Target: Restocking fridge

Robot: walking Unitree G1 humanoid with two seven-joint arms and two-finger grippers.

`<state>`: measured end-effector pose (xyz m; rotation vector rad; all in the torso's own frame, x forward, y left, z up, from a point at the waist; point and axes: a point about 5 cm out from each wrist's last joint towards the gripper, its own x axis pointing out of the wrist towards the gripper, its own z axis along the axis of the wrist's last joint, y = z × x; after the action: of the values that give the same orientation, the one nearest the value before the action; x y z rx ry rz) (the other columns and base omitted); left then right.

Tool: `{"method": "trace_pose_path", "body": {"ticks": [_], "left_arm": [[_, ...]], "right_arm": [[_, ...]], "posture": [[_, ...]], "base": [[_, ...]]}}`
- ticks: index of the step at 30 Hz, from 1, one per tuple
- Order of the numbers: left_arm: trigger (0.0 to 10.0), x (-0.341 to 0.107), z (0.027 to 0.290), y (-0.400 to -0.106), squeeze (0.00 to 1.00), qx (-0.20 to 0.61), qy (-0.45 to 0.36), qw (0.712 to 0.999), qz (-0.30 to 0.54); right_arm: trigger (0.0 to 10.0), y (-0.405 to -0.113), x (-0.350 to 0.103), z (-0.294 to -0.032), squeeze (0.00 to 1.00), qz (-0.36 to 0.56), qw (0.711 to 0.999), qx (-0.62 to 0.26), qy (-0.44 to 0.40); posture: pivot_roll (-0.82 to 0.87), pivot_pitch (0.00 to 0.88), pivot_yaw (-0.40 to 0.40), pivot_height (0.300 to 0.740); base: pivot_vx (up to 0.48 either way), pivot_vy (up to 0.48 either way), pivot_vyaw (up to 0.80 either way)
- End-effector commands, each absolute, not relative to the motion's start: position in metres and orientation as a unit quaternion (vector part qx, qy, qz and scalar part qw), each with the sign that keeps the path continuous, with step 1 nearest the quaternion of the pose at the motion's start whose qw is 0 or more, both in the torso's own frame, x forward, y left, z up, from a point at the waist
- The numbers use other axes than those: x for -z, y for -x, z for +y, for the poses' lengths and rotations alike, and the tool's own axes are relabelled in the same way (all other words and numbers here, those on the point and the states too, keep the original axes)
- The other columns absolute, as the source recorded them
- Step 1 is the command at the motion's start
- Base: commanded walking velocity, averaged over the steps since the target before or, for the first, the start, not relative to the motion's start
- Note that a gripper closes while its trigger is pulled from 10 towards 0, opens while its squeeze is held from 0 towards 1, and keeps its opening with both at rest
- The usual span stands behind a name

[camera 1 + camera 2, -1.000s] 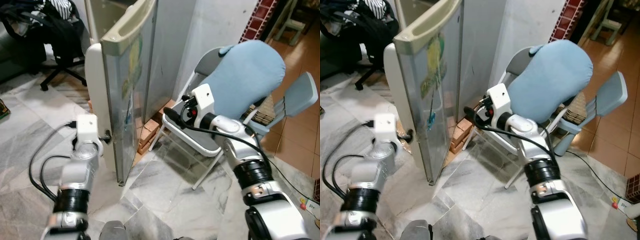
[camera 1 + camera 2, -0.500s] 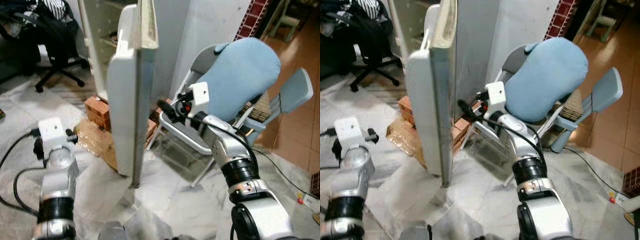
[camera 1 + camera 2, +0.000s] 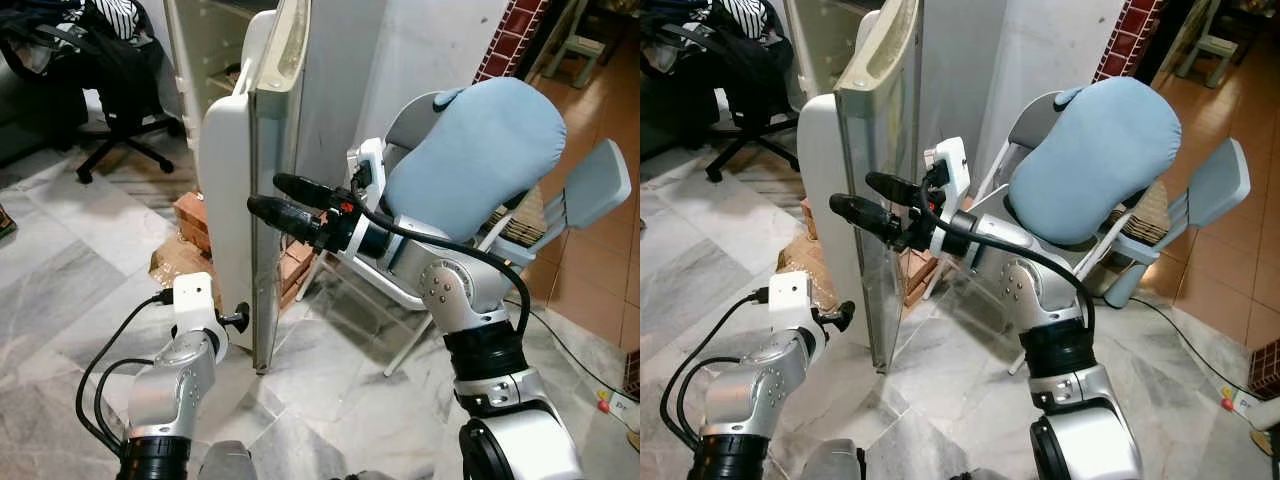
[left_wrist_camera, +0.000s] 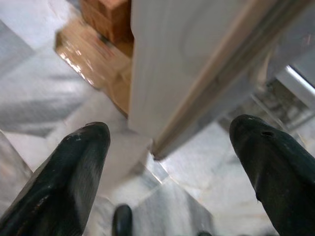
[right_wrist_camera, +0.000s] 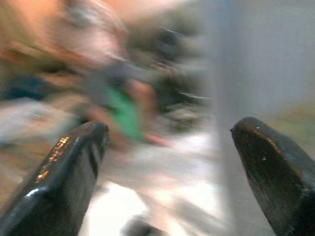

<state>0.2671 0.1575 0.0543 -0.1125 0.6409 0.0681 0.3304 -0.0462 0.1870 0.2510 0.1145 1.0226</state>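
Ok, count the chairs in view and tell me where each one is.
3. A black office chair far left beyond the fridge door, a folding chair with a blue cushion right of the fridge, and a grey-blue plastic chair behind it. Others may be hidden.

The right wrist view is smeared by motion: beyond its two black fingers (image 5: 64, 177) only a green patch, orange and grey blurs can be made out. The tall white fridge door (image 3: 245, 200) is cut off at the picture's top and hides most of the fridge interior behind it. The left gripper (image 3: 238, 318) is in plain view near the door's lower edge.
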Motion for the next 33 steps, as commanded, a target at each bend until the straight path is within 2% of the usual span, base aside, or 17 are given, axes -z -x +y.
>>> {"method": "trace_pose_path", "body": {"ticks": [1,4,9,12,14,15,17,19,21,25,27,29,33], "left_arm": [[10.0,-0.055,0.159,-0.269,0.0,-0.035,0.047,0.946,0.318],[10.0,-0.056,0.156,-0.269,0.0,-0.023,0.044,0.946,0.321],[10.0,-0.055,0.153,-0.27,0.0,-0.018,0.036,0.946,0.321],[10.0,-0.053,0.152,-0.266,0.0,-0.022,0.057,0.941,0.334],[10.0,-0.051,0.151,-0.266,0.0,-0.023,0.06,0.939,0.339],[10.0,-0.051,0.151,-0.266,0.0,-0.023,0.06,0.939,0.339],[10.0,-0.05,0.151,-0.267,0.0,-0.021,0.057,0.939,0.338],[10.0,-0.05,0.151,-0.268,0.0,-0.019,0.055,0.94,0.338],[10.0,-0.05,0.15,-0.269,0.0,-0.018,0.053,0.939,0.339],[10.0,-0.051,0.15,-0.272,0.0,-0.019,0.055,0.941,0.333],[10.0,-0.052,0.149,-0.275,0.0,-0.021,0.057,0.944,0.325],[10.0,-0.056,0.15,-0.278,0.0,-0.029,0.061,0.949,0.308],[10.0,-0.07,0.158,-0.29,0.0,-0.049,0.034,0.967,0.249]], "right_arm": [[10.0,-0.347,-0.166,-0.056,0.0,0.087,0.91,-0.403,-0.041],[10.0,-0.358,-0.148,-0.057,0.0,0.107,0.92,-0.376,0.039],[10.0,-0.368,-0.146,-0.054,0.0,0.116,0.928,-0.347,0.067],[10.0,-0.382,-0.175,-0.037,0.0,0.067,0.951,-0.299,0.031],[10.0,-0.382,-0.209,-0.006,0.0,0.045,0.942,-0.321,-0.084],[10.0,-0.382,-0.209,-0.006,0.0,0.045,0.942,-0.321,-0.084],[10.0,-0.378,-0.224,0.012,0.0,0.044,0.928,-0.345,-0.135],[10.0,-0.366,-0.243,0.032,0.0,0.043,0.898,-0.394,-0.192],[10.0,-0.348,-0.263,0.052,0.0,0.044,0.858,-0.456,-0.234],[10.0,-0.315,-0.294,0.065,0.0,0.029,0.787,-0.547,-0.283],[10.0,-0.318,-0.289,0.059,0.0,0.017,0.799,-0.543,-0.255],[10.0,-0.326,-0.273,0.048,0.0,0.023,0.824,-0.523,-0.216],[10.0,-0.351,-0.221,0.001,0.0,0.042,0.902,-0.418,-0.102]], "posture": [[0.11,0.0,-0.095,0.74],[0.12,0.0,-0.099,0.74],[0.14,0.0,-0.111,0.74],[0.14,0.0,-0.118,0.74],[0.14,0.0,-0.12,0.74],[0.14,0.0,-0.12,0.74],[0.14,0.0,-0.122,0.74],[0.14,0.0,-0.12,0.74],[0.13,0.0,-0.12,0.74],[0.13,0.0,-0.121,0.74],[0.12,0.0,-0.122,0.74],[0.12,0.0,-0.123,0.74],[0.12,0.0,-0.134,0.74]], "base": [[0.0,0.0,0.0],[0.0,0.0,0.0],[0.0,0.0,0.0],[0.0,0.0,0.0],[0.0,0.0,0.0],[0.0,0.0,0.0],[0.0,0.0,0.0],[0.0,0.0,0.0],[0.0,0.0,0.0],[0.0,0.0,0.0],[0.0,0.0,0.0],[0.0,0.0,0.0],[0.0,0.0,0.0]]}}
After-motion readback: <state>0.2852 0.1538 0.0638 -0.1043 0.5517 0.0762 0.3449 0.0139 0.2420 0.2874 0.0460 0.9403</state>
